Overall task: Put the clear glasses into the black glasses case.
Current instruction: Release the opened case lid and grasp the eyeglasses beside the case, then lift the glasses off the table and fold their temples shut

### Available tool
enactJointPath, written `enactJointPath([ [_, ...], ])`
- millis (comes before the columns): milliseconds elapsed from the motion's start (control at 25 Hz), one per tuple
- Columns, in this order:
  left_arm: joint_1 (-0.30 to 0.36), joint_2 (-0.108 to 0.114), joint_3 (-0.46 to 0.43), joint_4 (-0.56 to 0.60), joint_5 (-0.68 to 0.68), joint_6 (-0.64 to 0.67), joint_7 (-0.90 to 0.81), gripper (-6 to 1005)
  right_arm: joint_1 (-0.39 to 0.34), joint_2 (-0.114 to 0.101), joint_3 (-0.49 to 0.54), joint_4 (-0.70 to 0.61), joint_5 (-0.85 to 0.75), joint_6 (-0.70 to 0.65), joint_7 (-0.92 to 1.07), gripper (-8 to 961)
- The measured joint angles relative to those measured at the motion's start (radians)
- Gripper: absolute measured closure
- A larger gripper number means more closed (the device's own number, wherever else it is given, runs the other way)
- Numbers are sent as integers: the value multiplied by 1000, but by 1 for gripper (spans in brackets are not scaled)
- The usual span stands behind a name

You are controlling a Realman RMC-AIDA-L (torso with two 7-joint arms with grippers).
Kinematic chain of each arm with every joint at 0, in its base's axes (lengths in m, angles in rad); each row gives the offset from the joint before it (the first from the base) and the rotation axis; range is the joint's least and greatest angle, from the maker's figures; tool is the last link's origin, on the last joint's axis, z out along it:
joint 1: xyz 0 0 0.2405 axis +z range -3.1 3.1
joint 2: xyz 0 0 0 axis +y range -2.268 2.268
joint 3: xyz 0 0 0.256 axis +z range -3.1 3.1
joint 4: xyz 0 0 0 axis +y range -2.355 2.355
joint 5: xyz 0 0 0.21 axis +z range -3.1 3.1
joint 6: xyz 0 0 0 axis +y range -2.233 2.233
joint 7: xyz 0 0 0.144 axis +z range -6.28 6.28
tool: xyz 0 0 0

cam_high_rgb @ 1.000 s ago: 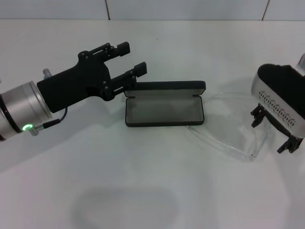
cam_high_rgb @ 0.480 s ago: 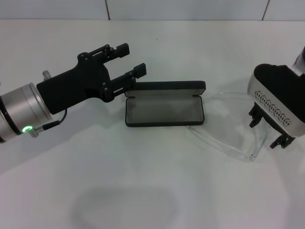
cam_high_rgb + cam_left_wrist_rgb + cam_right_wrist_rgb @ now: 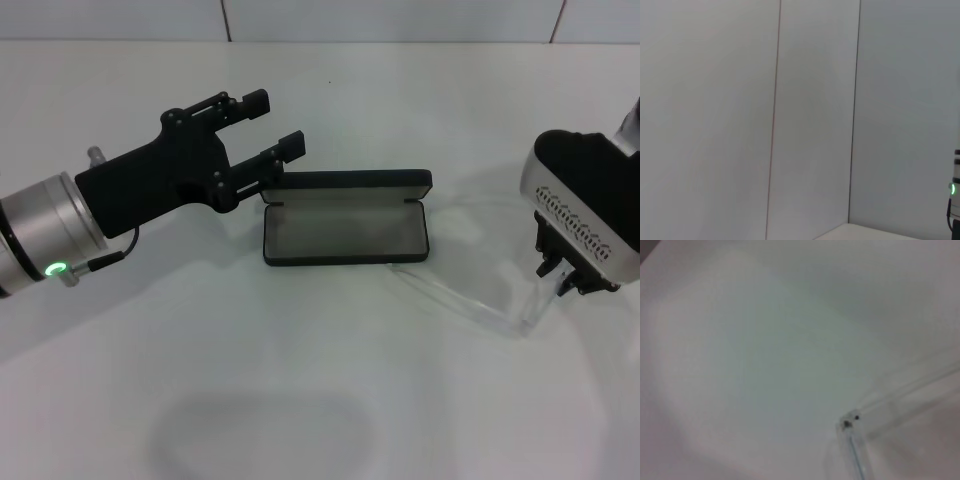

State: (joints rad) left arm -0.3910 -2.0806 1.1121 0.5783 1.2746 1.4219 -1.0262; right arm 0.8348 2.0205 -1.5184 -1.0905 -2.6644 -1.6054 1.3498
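Black glasses case [image 3: 345, 222] open at frame centre on white counter [image 3: 300, 400], clear glasses [image 3: 480, 270] just right of it, right gripper [image 3: 566, 272] at their right end, grip impossible to tell, left gripper [image 3: 275, 125] upper left, fingers apart, empty

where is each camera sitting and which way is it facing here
Head view: on the robot's head, looking forward and down at the white table, the open black glasses case, the clear glasses, the left gripper and the right gripper.
Left wrist view: faces a bare wall; no own jaws show.
Right wrist view: close above the clear glasses' hinge; no own jaws show.
Shared: head and right wrist both show the glasses.
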Motion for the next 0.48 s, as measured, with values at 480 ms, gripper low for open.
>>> enactJointPath([
  [480,3,3,-12,1,-7,37,-44,344,-72,-6,86,-183,80,-149,-28,827],
])
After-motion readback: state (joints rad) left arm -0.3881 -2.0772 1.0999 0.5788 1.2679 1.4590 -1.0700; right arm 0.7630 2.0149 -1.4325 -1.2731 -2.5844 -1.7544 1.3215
